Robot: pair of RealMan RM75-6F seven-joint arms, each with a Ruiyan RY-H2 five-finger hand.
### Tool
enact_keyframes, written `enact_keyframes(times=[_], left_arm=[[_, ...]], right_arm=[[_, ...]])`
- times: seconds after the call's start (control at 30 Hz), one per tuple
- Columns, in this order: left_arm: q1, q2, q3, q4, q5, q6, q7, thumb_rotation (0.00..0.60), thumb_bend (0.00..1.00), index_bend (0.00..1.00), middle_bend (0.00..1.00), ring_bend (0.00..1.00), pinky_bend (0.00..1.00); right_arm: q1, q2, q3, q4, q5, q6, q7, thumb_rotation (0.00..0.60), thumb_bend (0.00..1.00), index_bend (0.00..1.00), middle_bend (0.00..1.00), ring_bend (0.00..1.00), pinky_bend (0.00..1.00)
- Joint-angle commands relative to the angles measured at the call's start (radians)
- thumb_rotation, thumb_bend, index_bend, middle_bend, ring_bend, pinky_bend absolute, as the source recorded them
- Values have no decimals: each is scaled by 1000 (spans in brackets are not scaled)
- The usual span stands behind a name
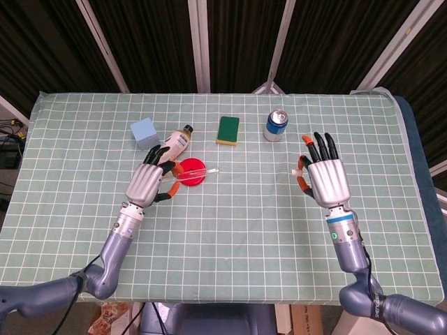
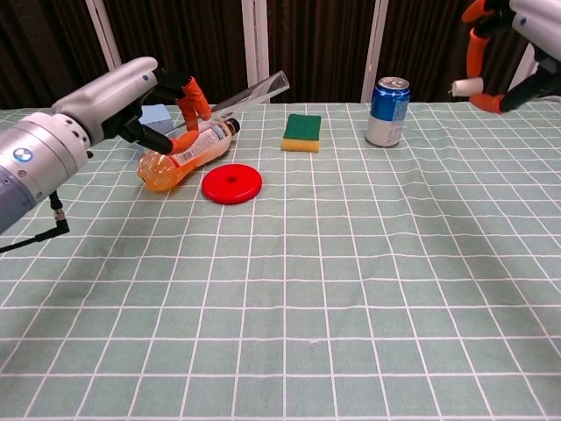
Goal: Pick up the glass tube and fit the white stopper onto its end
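Observation:
My left hand (image 1: 150,183) (image 2: 162,103) holds a clear glass tube (image 2: 250,92) (image 1: 198,172) in the air over the left half of the table; the tube's free end points right, above the red disc. My right hand (image 1: 323,171) (image 2: 513,35) is raised high on the right and pinches a small white stopper (image 2: 465,86) (image 1: 298,170) between thumb and a finger. The stopper and the tube's end are far apart.
On the green checked tablecloth (image 1: 230,223) lie an orange drink bottle (image 2: 182,153), a red disc (image 2: 232,184), a blue cube (image 1: 143,132), a green sponge (image 1: 228,130) and an upright blue can (image 1: 275,125). The table's edges run close to both sides.

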Motion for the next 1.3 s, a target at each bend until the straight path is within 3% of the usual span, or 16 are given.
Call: enact_keyframes(times=[0.03, 0.5, 1.3], left_arm=[[-23, -39, -19, 39, -12, -12, -10, 600, 673, 487, 516, 105, 0], [-67, -135, -61, 101, -41, -14, 2, 600, 673, 487, 516, 105, 0], [-130, -224, -96, 126, -65, -24, 66, 600, 673, 486, 516, 105, 0]], right_arm=[[26, 9, 14, 20, -23, 3, -7, 600, 386, 583, 164, 0, 0], [94, -7, -19, 88, -121, 12, -45, 600, 386, 583, 164, 0, 0], [134, -64, -38, 71, -122, 20, -65, 600, 385, 583, 164, 0, 0]])
